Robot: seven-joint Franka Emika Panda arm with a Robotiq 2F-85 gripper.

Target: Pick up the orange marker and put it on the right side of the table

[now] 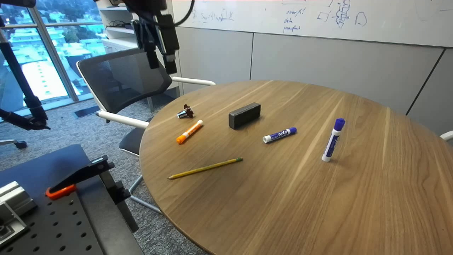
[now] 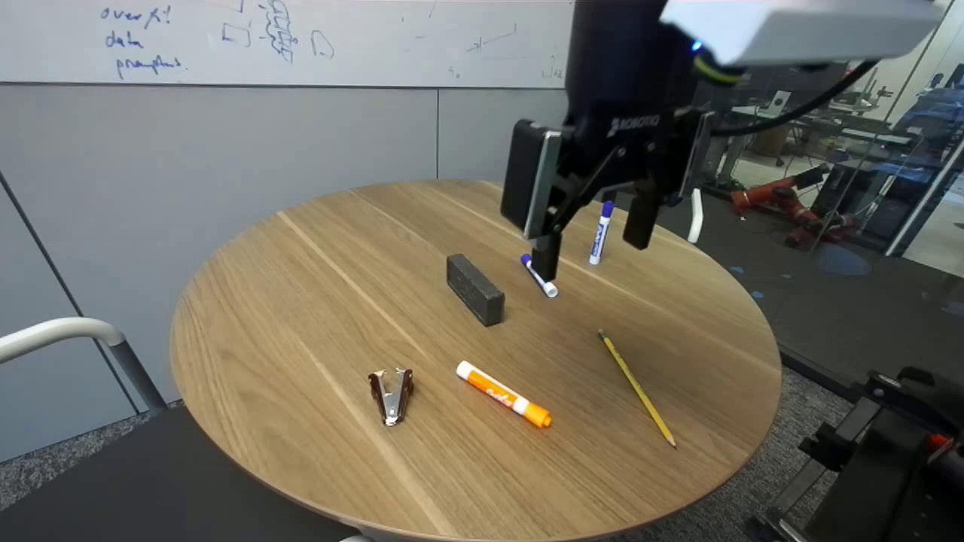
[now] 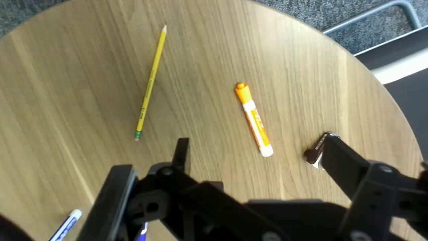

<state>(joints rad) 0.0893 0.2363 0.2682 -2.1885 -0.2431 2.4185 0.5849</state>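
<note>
Orange marker (image 3: 254,118) lies flat on your round tabletop (image 2: 301,324): thick smooth barrel, orange-and-white wrap, orange cap at one end, blunt white tip at the other. Look for it between the yellow pencil (image 3: 150,83) and the staple remover (image 2: 392,399), near both, touching neither. Pencil is long and thin, sharpened to pale wood, green band at its other end. Staple remover is brown and shiny metal, arms splayed in a V. Farther in, a dark block (image 2: 474,290), oblong, square-edged, matte. Past that, in both exterior views, you see a lying purple-capped marker (image 1: 279,135) and a standing purple-capped marker (image 1: 332,140), the latter upright on its white end.

Your end effector (image 2: 593,242) hangs above the tabletop, black fingers spread wide, nothing in its grasp. Under it, light wood grain with paler streaks, rounded rim. Farther off you have a chair (image 1: 120,81) with dark mesh back and white arms, speckled grey carpet (image 1: 88,134), a whiteboard (image 1: 247,17) bearing handwriting.
</note>
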